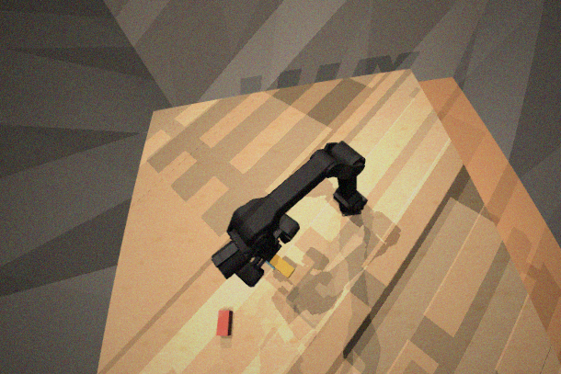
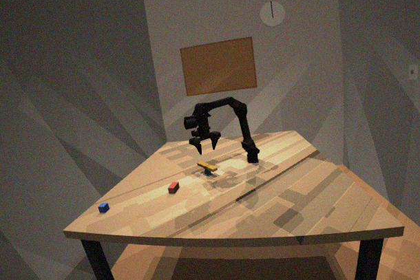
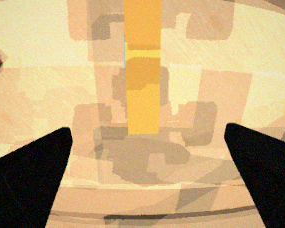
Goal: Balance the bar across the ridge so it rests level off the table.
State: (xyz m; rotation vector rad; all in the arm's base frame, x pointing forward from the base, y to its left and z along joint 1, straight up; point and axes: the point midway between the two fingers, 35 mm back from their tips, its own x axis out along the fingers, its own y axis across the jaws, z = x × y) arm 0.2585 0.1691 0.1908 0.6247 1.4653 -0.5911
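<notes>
In the exterior view the black arm [image 2: 237,109] arches from its base at the far middle of the wooden desk [image 2: 275,202] toward the left, and its claw [image 2: 206,146] hangs above the desk with its two pointed fingers [image 2: 198,146] spread wide apart, holding nothing. Below the claw and a little to the right in the frame, the yellow bar [image 2: 207,166] lies across the small dark ridge [image 2: 208,172], which stands under the bar's middle. The bar looks close to level, and both its ends appear to be off the desk, with clear air between the bar and the fingertips above it.

In the top view the claw [image 1: 250,270] sits left of centre, low in the frame, and covers most of the bar [image 1: 282,266]; only one yellow end pokes out to its right.

In the wrist view the bar [image 3: 144,49] runs straight up the middle of the frame, from the top edge down to about halfway, and the two dark fingers stand in the lower corners, well apart from it on either side.

A red block [image 2: 173,187] lies on the desk to the lower left of the bar in the exterior view, and a blue block [image 2: 103,207] sits further left, near the desk's edge.
</notes>
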